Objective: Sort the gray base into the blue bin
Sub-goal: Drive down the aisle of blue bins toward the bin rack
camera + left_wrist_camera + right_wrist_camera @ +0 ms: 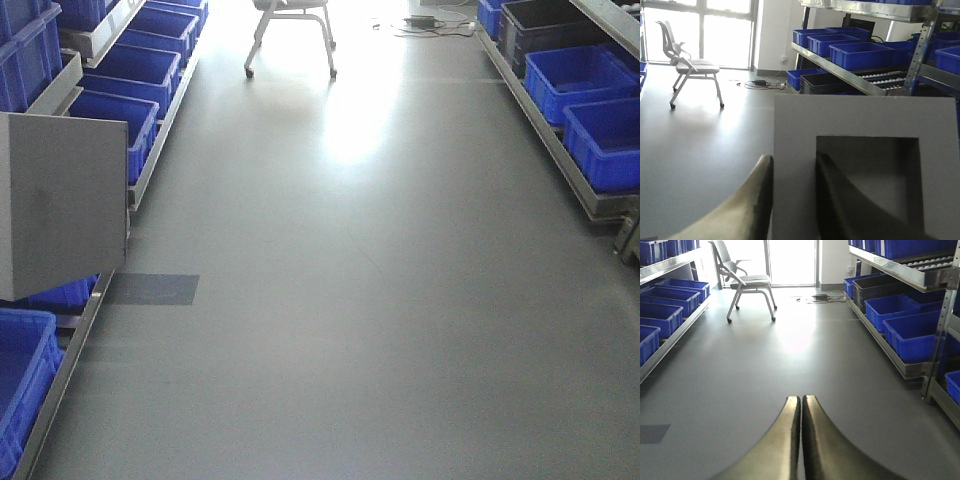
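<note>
The gray base [865,117] fills the lower right of the left wrist view, its square recess facing the camera. My left gripper [794,159] is shut on its left wall, with one finger outside and the other inside the recess. In the front view the gray base [60,200] hangs at the left edge, above a low blue bin [20,390] on the left rack. Several alike blue bins line both sides, and I cannot tell which is the task's. My right gripper [801,399] is shut on nothing, over the bare floor.
Low racks of blue bins [600,140] run along both sides of a grey aisle floor [350,300]. A black bin [880,287] sits on the right rack. A wheeled chair [292,30] and a cable tangle [430,22] stand at the far end.
</note>
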Tool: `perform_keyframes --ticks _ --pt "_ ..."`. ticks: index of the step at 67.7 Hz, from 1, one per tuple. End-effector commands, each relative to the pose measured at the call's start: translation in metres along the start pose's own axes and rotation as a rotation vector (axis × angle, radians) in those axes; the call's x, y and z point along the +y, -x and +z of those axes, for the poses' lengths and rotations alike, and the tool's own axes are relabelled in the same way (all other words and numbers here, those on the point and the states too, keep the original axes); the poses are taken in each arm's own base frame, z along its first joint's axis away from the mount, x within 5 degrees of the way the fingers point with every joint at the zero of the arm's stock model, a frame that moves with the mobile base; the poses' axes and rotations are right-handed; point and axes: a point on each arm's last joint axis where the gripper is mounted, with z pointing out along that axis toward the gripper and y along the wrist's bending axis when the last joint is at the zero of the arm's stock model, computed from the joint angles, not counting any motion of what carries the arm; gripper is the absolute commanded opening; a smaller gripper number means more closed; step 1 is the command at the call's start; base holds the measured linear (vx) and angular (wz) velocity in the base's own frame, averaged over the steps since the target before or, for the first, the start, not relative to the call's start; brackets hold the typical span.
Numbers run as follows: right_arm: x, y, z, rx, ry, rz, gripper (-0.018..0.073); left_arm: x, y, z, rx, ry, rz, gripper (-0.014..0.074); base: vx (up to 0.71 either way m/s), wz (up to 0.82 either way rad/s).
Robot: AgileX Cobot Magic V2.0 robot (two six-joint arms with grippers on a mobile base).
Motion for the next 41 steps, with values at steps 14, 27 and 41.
perform_keyframes --ticks 14,27,41 --pt "-0.0003 0.0065 -0.0007 -0.081 -0.006 -0.020 -0.0005 -0.0051 0.0190 -0.0043 -0.137 -0.039 -0.010 0.0004 0.45 0.11" --pt "-0.0003 0.0065 -0.0007 -0.081 -0.006 -0.020 -0.0005 -0.0051 0.0190 -0.0043 -0.137 -0.039 -0.010 0.0004 0.42 0.11" --pt "-0.0003 0.0065 -0.0007 -0.081 -0.006 -0.020 -0.0005 -0.0051 0.0190 -0.0043 -0.137 -0.039 -0.010 0.0004 0.39 0.15"
